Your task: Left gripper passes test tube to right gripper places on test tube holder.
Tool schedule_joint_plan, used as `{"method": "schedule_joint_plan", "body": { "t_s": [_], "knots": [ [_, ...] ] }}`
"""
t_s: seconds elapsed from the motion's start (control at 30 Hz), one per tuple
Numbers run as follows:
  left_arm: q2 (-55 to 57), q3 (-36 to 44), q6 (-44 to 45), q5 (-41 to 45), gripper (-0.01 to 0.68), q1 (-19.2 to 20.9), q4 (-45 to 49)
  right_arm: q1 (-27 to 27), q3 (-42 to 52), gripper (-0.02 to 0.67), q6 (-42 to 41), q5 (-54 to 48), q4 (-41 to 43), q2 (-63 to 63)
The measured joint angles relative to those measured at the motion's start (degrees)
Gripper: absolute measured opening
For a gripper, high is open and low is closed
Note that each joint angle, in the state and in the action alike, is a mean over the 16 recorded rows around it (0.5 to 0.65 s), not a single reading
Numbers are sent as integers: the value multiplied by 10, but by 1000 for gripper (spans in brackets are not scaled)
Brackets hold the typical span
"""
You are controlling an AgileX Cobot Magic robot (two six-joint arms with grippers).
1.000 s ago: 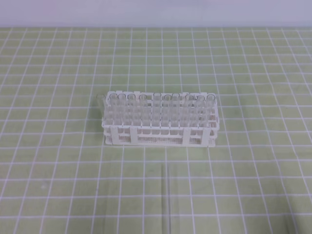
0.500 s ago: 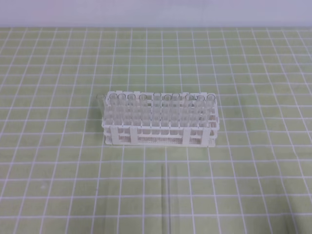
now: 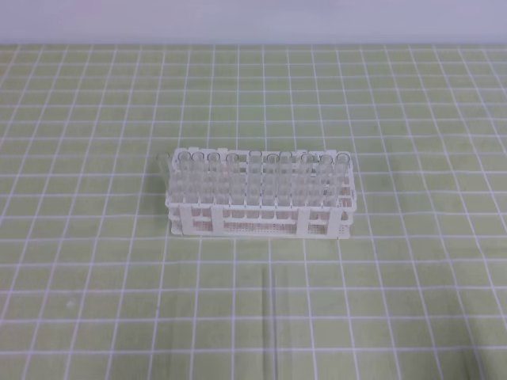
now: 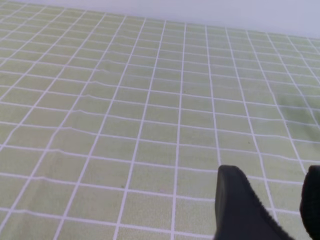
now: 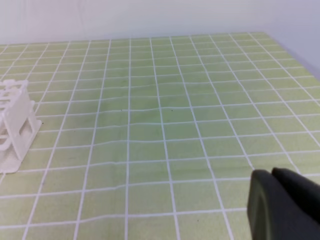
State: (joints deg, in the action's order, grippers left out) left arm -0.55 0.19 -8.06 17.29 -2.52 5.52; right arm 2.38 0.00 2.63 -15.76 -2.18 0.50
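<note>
The white test tube holder [image 3: 257, 207] stands mid-mat with several clear tubes upright in it; its end also shows at the left edge of the right wrist view [image 5: 14, 122]. A faint clear test tube [image 3: 269, 317] appears to lie on the mat in front of the holder, pointing toward the camera. Neither arm shows in the high view. In the left wrist view, my left gripper [image 4: 271, 176] is open above bare mat, with nothing between its black fingers. My right gripper [image 5: 272, 176] is shut and holds nothing, low over the mat to the right of the holder.
A green mat with a white grid [image 3: 95, 119] covers the table up to a pale wall [image 3: 253, 20] at the back. One tube leans out at the holder's left end [image 3: 162, 162].
</note>
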Motion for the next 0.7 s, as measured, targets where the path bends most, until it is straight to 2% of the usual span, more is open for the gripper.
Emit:
{"method": "schedule_joint_plan", "body": {
  "t_s": [0.7],
  "knots": [
    [3,-2,0,-2,257,0,-2,0,0,-17,0,0,0,0]
  ]
}}
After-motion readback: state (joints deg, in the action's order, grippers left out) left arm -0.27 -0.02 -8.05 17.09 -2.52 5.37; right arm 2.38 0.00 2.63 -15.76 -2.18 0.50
